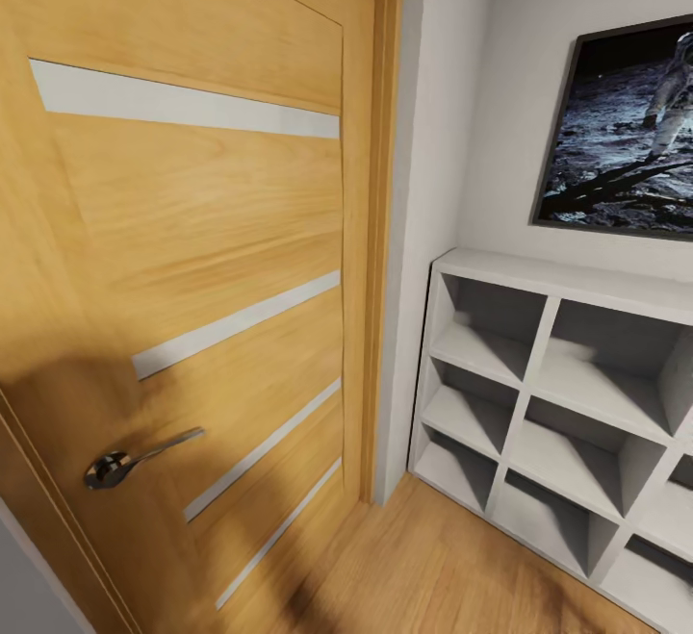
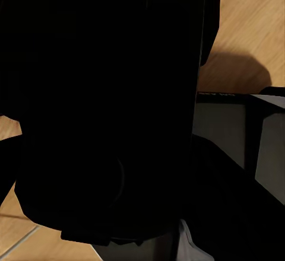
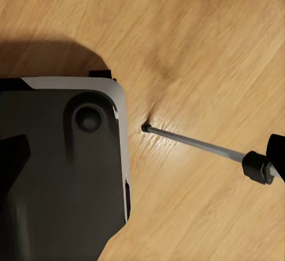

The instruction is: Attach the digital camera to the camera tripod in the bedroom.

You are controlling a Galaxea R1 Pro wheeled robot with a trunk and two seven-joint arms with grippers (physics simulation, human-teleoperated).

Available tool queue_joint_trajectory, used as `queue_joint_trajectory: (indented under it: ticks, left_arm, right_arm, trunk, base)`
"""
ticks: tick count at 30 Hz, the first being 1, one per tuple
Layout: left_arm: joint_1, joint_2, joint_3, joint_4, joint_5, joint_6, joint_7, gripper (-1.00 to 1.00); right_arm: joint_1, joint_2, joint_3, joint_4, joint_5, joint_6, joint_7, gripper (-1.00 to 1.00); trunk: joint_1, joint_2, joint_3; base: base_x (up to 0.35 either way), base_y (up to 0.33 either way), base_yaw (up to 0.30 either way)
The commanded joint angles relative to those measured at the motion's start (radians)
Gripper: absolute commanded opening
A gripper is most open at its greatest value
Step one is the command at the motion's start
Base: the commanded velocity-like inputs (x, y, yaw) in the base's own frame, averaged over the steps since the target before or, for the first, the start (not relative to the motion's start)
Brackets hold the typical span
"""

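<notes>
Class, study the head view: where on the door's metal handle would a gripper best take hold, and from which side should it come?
Probably the lever of the door handle, near its free end, away from the round base. The lever is a slim bar standing off the wooden door, roughly level, so the fingers could close over it from above and below, coming straight at the door's face.

From my left wrist camera I get mostly a black mass close to the lens, probably the digital camera held in my left gripper, too dark to read. My right wrist camera looks straight down over my dark base (image 3: pixel 59 172), grey-edged. I can't judge either gripper's opening.
</notes>
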State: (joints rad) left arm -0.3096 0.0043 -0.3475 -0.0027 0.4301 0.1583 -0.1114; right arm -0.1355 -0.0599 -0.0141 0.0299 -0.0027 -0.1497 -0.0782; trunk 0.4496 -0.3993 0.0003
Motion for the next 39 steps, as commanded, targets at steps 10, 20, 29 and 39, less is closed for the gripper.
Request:
queue_joint_trajectory:
  ticks: [10, 20, 29, 39]
  left_arm:
    - [0.0, 0.0, -0.008, 0.0, 0.01, 0.004, -0.004, -1.0]
    - [0.0, 0.0, -0.008, 0.0, 0.01, 0.003, -0.004, -1.0]
    - [0.0, 0.001, -0.008, 0.0, 0.008, 0.004, -0.004, -1.0]
    - [0.0, 0.0, -0.008, 0.0, 0.007, 0.004, -0.004, -1.0]
  right_arm:
    - [-0.001, 0.001, -0.001, 0.003, 0.003, -0.005, -0.002, 1.0]
    - [-0.001, 0.002, -0.001, 0.003, 0.006, -0.005, -0.002, 1.0]
    - [-0.001, 0.0, -0.001, 0.003, 0.006, -0.005, -0.002, 1.0]
    - [-0.001, 0.0, -0.001, 0.003, 0.006, -0.005, -0.002, 1.0]
  trunk:
    - [0.0, -0.001, 0.0]
    - [0.0, -0.001, 0.0]
    - [0.0, -0.001, 0.0]
    - [0.0, -0.001, 0.0]
  base:
    - [0.0, 0.0, -0.095]
    - [0.0, 0.0, -0.022]
    - [0.154, 0.0, -0.001]
    - [0.31, 0.0, 0.0]
